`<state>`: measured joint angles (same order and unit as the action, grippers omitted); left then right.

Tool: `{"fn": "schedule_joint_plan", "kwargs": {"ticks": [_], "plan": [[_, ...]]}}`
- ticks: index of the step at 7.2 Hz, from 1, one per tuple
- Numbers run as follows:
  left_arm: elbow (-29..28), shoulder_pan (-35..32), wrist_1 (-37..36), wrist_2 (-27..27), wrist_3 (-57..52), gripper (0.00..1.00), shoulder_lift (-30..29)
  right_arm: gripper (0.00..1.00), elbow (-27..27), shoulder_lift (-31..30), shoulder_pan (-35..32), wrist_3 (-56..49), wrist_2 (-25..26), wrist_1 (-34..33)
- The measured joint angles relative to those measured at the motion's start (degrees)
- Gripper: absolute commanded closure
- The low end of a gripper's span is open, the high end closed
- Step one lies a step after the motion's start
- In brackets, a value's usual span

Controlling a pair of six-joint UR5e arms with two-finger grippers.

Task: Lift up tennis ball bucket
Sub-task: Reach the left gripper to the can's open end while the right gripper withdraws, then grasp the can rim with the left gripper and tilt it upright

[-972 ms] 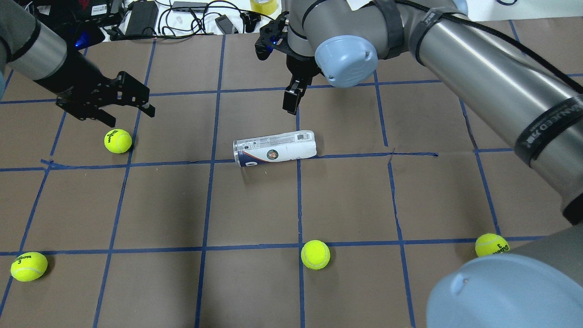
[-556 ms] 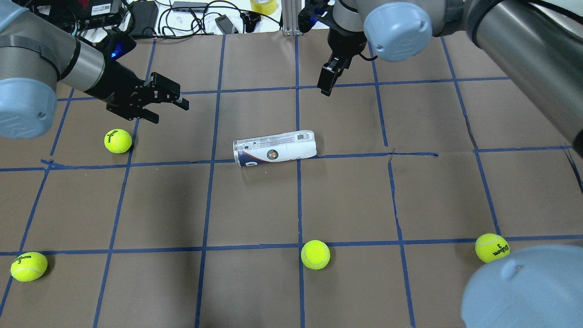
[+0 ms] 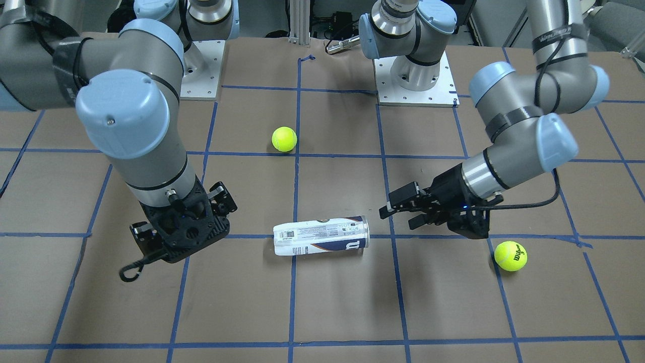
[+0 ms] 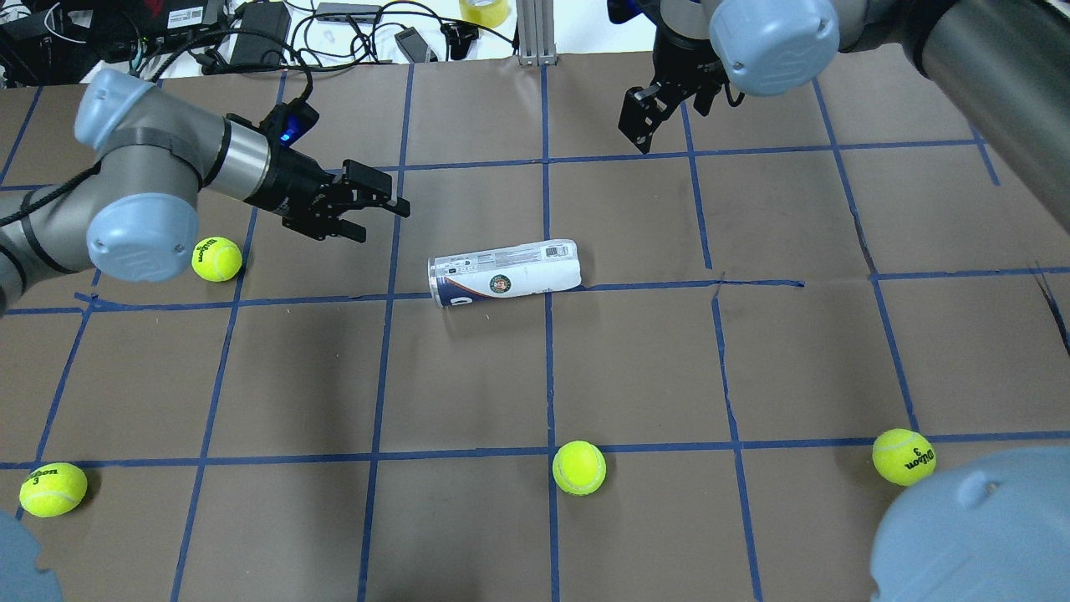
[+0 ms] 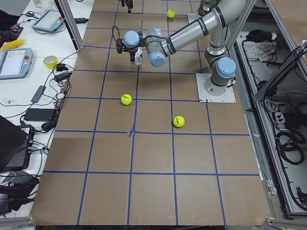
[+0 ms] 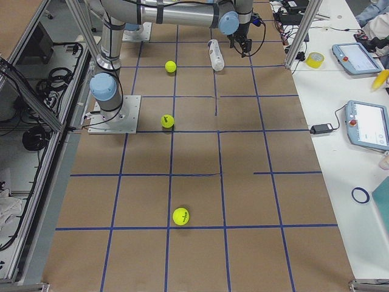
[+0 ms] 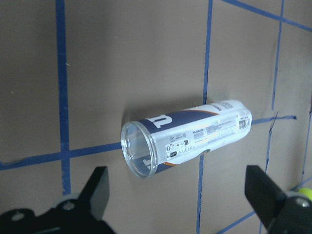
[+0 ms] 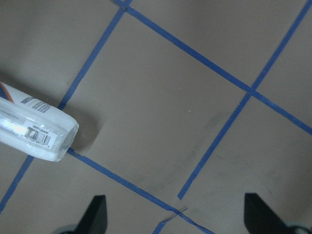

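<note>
One tennis ball bucket [image 4: 504, 272] lies on its side near the middle of the table [image 4: 635, 359], and nothing is gripping it. Its clear open mouth points toward the robot's left and its white end, the one with the barcode, toward the robot's right. That white end rests over a crossing of the blue tape lines [image 4: 547, 376] that grid the brown surface. The navy band and round logo face up in the overhead view.

Nearest to it is the left gripper [image 4: 386, 219], off the open end and a little farther from the robot's base, apart from the bucket. Its fingers [image 7: 100, 187] stand wide apart and hold nothing, and its wrist view looks into the bucket's mouth between them.

Farther out, the right gripper [image 8: 174, 197] hangs beyond the white end, well apart from the bucket. Its jaws are also spread and empty, and only the barcode tip of the bucket shows at the edge of its wrist view.

Five yellow tennis balls sit loose around the table: one just beside the left arm [image 4: 216, 258], and four nearer the robot's base [image 4: 53, 489] [image 4: 579, 467] [image 4: 903, 456]
</note>
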<state>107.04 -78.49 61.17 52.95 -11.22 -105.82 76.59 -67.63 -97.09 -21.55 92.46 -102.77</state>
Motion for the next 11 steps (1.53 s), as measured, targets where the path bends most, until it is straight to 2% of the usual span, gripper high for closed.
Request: {"fn": "schedule_joint_plan", "kwargs": {"ticks": [3,5,7,8,9,10,11], "plan": [[1.4,-1.9,-2.3,-1.5,0.3,0.00,-4.6,0.00,0.4,-2.6,1.0,14.4,1.7,2.9],[1.5,-3.6,-2.4,-3.0,0.3,0.00,-6.3,0.00,1.1,-5.1,3.0,16.8,-0.3,3.1],[1.6,-4.7,-2.4,-3.3,0.5,0.01,-7.4,0.00,4.7,-11.7,4.0,17.9,-2.6,3.8],[1.6,-4.9,-2.4,-3.4,0.5,0.35,-8.0,0.00,9.0,-16.2,4.1,18.6,-2.9,2.9],[1.6,-4.9,-2.4,-3.5,0.5,0.81,-8.4,0.00,12.7,-19.4,4.3,19.1,-3.0,0.3],[1.5,-5.0,-2.4,-3.3,0.6,1.00,-8.8,0.00,13.9,-21.0,4.2,19.2,-2.9,-1.8],[1.3,-5.0,-2.2,-3.1,2.2,1.00,-9.0,0.00,13.7,-22.0,4.1,19.2,-2.9,-1.2]]}}
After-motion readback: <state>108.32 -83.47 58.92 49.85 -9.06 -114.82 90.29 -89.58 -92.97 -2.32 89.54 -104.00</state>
